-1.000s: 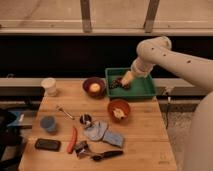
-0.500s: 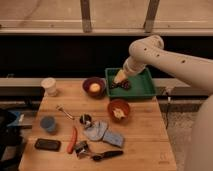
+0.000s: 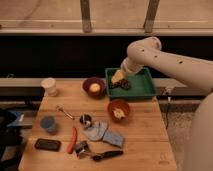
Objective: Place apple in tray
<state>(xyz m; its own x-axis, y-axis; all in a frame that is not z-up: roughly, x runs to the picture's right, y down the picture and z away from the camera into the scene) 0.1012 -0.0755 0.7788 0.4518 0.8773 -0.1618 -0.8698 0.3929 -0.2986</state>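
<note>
– Wooden table (image 3: pixel 145 145) is carrying everything under inspection. Where is the apple sitting?
– The apple (image 3: pixel 95 88) is sitting inside the dark purple bowl (image 3: pixel 85 86), near the back edge of the table and just left of the green tray (image 3: pixel 142 82). It is not lying in the tray.
– And the gripper?
– The gripper (image 3: pixel 118 77) is hanging over the left end of the tray, at the end of the pale arm (image 3: pixel 165 57), which is reaching in from the right. It is showing as a tan shape pointing down, just beside a dark brown lumpy cluster (image 3: pixel 123 84) that is lying in the tray. The inspector cannot tell how far it is open, nor whether it is gripping anything.
– Is it touching the apple?
– No. Apple and gripper are standing apart, with the rim of the purple bowl lying between them.
– What else is lying on the table?
– An orange bowl (image 3: pixel 110 107) holding pale food pieces is standing in front of the tray. A white cup (image 3: pixel 49 86) is standing at the back left and a blue cup (image 3: pixel 48 123) nearer the front left. A black phone (image 3: pixel 47 144) is lying in front of the blue cup. A long red item (image 3: pixel 73 140), a spoon (image 3: pixel 64 112), a blue cloth (image 3: pixel 104 133) and a black-handled tool (image 3: pixel 107 155) are lying about the middle.
</note>
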